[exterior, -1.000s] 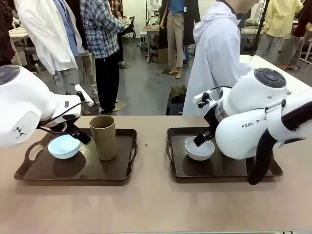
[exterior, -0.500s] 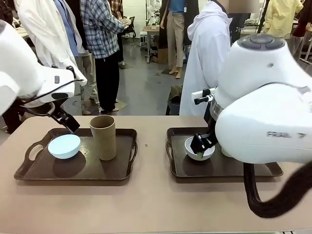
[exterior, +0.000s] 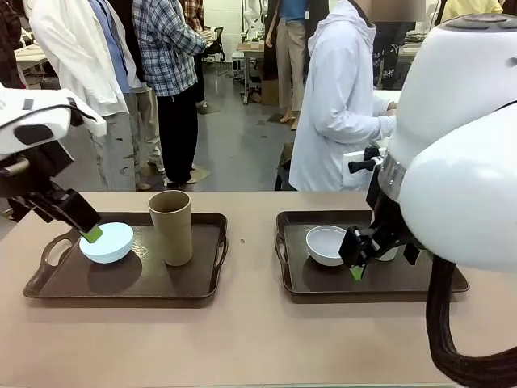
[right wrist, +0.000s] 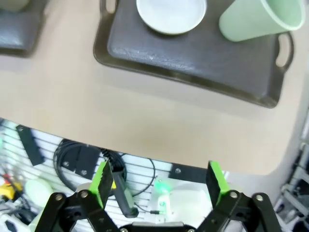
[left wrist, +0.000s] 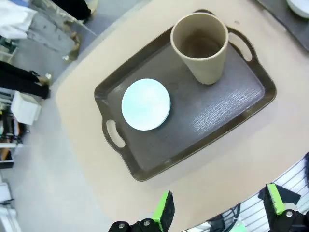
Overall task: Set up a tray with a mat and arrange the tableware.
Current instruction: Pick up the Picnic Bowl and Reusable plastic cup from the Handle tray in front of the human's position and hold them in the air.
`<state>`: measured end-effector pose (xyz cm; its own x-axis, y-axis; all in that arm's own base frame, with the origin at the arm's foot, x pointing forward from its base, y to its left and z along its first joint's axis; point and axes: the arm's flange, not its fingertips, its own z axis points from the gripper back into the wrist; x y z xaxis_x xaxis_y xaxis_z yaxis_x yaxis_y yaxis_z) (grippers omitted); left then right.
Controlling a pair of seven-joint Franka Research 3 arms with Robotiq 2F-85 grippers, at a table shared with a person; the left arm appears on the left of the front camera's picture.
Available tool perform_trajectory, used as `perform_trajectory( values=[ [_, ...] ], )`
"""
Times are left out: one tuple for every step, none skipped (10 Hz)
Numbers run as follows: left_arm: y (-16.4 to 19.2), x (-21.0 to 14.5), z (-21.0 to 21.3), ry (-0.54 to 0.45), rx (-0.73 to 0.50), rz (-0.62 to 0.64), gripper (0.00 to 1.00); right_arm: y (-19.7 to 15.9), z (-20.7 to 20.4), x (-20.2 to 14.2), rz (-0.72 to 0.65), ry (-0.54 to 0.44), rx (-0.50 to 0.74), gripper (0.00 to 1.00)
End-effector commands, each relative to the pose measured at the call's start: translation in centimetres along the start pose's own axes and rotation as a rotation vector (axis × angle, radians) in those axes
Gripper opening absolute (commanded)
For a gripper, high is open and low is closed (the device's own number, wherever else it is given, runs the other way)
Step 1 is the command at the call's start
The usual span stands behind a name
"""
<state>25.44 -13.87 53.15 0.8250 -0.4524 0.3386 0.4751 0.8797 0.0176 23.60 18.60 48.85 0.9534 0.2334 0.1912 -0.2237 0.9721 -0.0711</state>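
I read the left gripper (left wrist: 219,208) as wide open, nothing between its green pads; in its wrist view it hangs high over the near part of the counter (exterior: 242,339), apart from the left tray (left wrist: 241,104); that tray is dark brown with cut-out handles; the pale blue bowl (left wrist: 146,104) sits upright in it towards one handle end; the tan tumbler (left wrist: 200,46) stands upright towards the other end, near the bowl but not touching it; from the front one left pad overlaps the blue bowl's rim in the picture, though the wrist view shows the gripper clear of it.

The right gripper (right wrist: 159,181) is also spread fully, holding nothing; I see it raised above the near counter edge, the right tray (right wrist: 193,63) beyond its fingers; the white bowl (right wrist: 171,14) sits upright in that tray; the light green tumbler (right wrist: 258,18) stands just beside the bowl with a small gap between them; from the front the right arm covers most of that tumbler; I cannot tell whether the textured tray floors are separate mats.

A person in a white coat (exterior: 339,105) stands at the far side behind the right tray, turned sideways.
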Motion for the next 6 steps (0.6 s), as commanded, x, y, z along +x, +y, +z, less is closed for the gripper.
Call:
perform_trajectory(
  values=[
    [3.5,-2.3,-3.4,-0.008,-0.178,-0.003,1.00,-5.6,-2.5,-1.1,-0.013,-0.035,0.189,1.00],
    [5.5,-1.6,-4.0,-0.050,-0.319,-0.019,1.00,-7.9,-2.7,-1.1,-0.023,-0.068,0.274,1.00],
    [7.6,-1.0,-4.9,-0.050,-0.405,0.013,1.00,-10.7,-3.0,-1.1,-0.045,-0.100,0.354,1.00],
    [9.5,-0.6,-5.6,-0.061,-0.480,0.036,1.00,-13.3,-3.1,-1.6,-0.062,-0.145,0.438,1.00],
    [11.8,-0.2,-6.5,-0.093,-0.585,0.050,1.00,-16.0,-3.2,-2.1,-0.092,-0.190,0.501,1.00],
    [14.4,-1.1,-6.9,-0.132,-0.706,0.096,1.00,-18.0,-4.0,-3.1,-0.161,-0.206,0.573,1.00]
  ],
)
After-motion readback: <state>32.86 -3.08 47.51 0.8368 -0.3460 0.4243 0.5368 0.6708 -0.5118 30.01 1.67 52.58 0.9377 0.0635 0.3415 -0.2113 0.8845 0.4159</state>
